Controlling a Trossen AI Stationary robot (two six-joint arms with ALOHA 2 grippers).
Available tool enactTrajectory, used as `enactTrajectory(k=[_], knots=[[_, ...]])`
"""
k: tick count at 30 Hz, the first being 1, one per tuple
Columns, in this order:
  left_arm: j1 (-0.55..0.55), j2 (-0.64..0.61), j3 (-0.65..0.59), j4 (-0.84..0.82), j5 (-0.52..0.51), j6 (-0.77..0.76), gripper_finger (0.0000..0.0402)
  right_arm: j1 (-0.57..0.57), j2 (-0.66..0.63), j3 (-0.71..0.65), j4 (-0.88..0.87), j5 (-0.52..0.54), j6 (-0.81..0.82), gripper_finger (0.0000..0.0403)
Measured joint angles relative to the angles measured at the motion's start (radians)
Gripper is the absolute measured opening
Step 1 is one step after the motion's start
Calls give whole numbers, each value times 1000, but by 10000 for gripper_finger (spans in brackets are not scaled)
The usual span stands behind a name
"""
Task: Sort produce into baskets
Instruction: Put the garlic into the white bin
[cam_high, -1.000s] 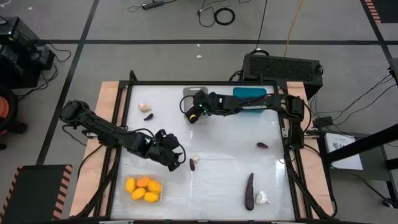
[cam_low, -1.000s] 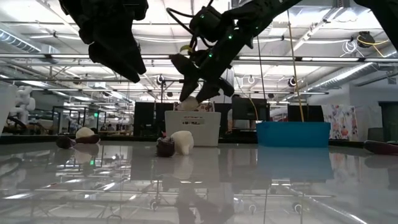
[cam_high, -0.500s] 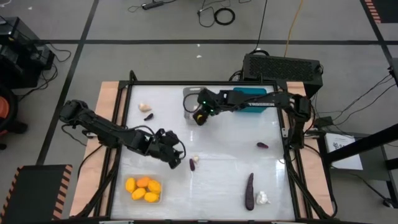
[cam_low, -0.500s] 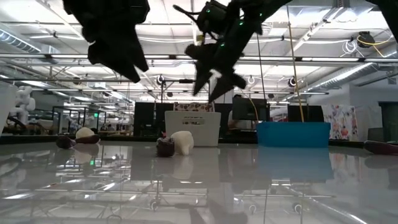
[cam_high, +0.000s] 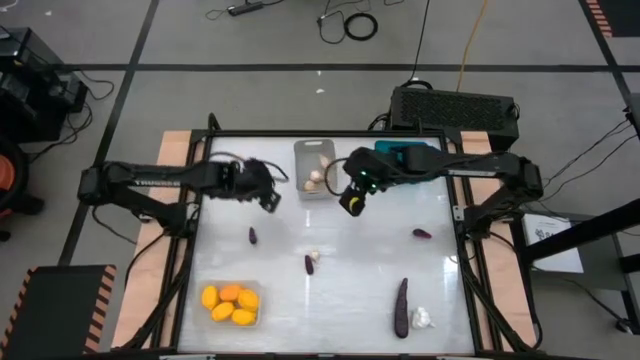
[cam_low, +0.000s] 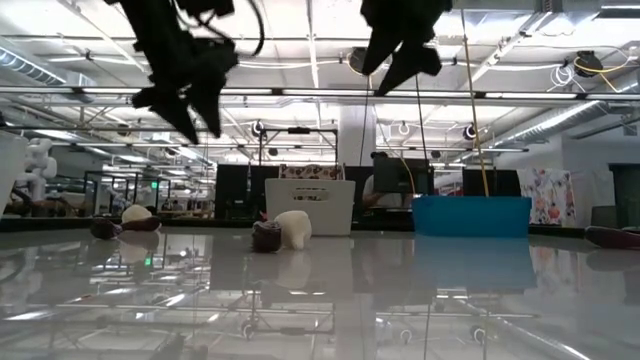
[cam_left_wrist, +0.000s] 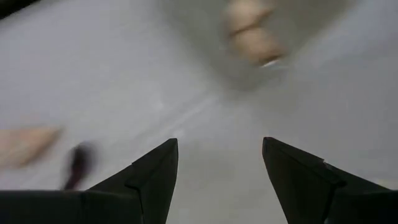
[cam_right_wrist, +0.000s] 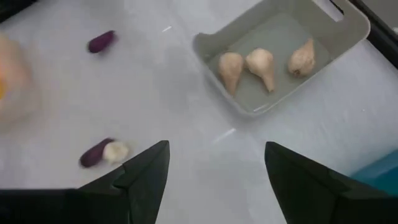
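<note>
We see right claw (cam_high: 351, 201) open, empty, above tabletop (cam_high: 360, 270); grey basket (cam_right_wrist: 283, 56) with three garlic bulbs (cam_right_wrist: 261, 64) just beyond it. Left claw (cam_high: 266, 193) open, empty, basket just beside.

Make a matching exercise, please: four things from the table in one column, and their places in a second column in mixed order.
Things:
1. grey basket
2. yellow fruits
3. long eggplant
4. teal basket

Places:
A. lies bare on the table, beside a garlic bulb at the near right
B. at the far edge, under the right arm
C. holds three garlic bulbs
D. gathered in a clear basket at the near left

Pairs: 1-C, 2-D, 3-A, 4-B
</note>
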Motion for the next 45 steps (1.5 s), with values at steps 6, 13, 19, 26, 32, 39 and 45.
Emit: enactTrajectory(k=[6,13,19,26,32,39,45], knots=[[222,2,-1,-138,78,8,242,110,-78,0,-71,48,24,256],[398,10,-1,-222,56,-8,242,262,-115,0,-141,156,129,256],[507,39,-1,-235,41,4,242,387,-115,0,-185,227,210,256],[596,108,-31,-218,57,19,242,481,-115,0,-200,309,296,256],[638,138,-78,-163,76,24,242,534,-115,0,-254,361,377,256],[678,138,-143,-75,118,29,242,570,-115,0,-294,411,449,256],[715,138,-204,-31,123,32,242,573,-115,-1,-300,417,472,256]])
